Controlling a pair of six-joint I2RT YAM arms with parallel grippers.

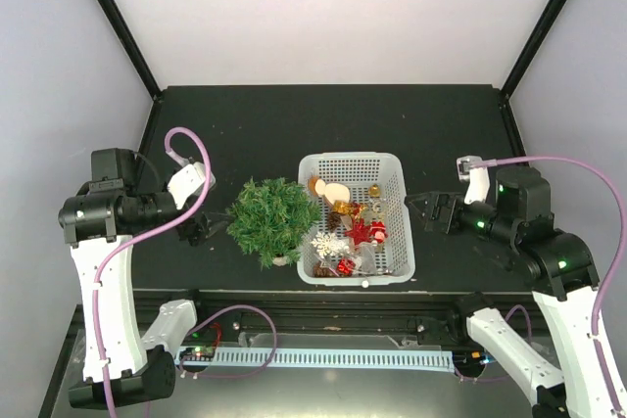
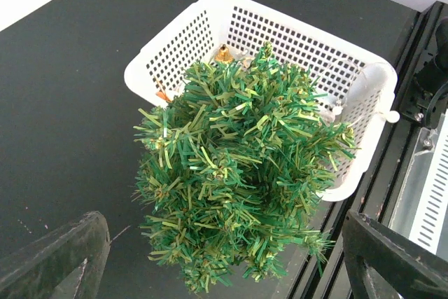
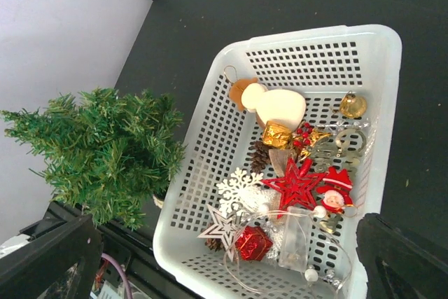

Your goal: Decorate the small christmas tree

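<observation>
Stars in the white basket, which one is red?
The larger star in the middle of the basket, beside the Santa figure; the other star, by the snowflake, is whitish.

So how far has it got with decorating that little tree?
Barely started. Done: nothing visible; the small christmas tree looks bare beside the white basket. In hand: nothing; the left gripper and right gripper are both open and empty, flanking the tree and basket. Left: every ornament, such as the red star and snowflake, is in the basket.

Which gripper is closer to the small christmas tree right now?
Left. The left gripper sits just beside the small christmas tree; the right gripper waits beyond the white basket, on its far side.
</observation>
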